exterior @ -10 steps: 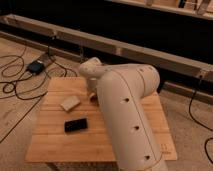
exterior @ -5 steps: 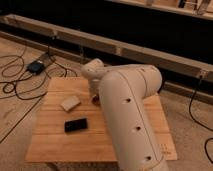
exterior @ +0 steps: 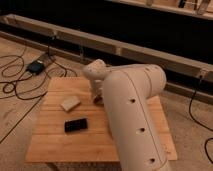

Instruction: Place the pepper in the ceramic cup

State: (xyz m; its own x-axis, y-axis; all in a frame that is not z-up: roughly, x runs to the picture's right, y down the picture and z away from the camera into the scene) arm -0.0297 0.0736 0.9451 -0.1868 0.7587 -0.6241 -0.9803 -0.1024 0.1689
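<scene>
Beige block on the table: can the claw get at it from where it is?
Probably yes. The beige block lies uncovered on the wooden table, and the claw, largely hidden behind the arm, sits close by with nothing between.

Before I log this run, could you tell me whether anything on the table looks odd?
Nothing stands out. The beige block and the black flat object lie flat and apart on the wooden table. The gripper is low over the table's middle, mostly hidden by the white arm, which also blocks that area.
</scene>
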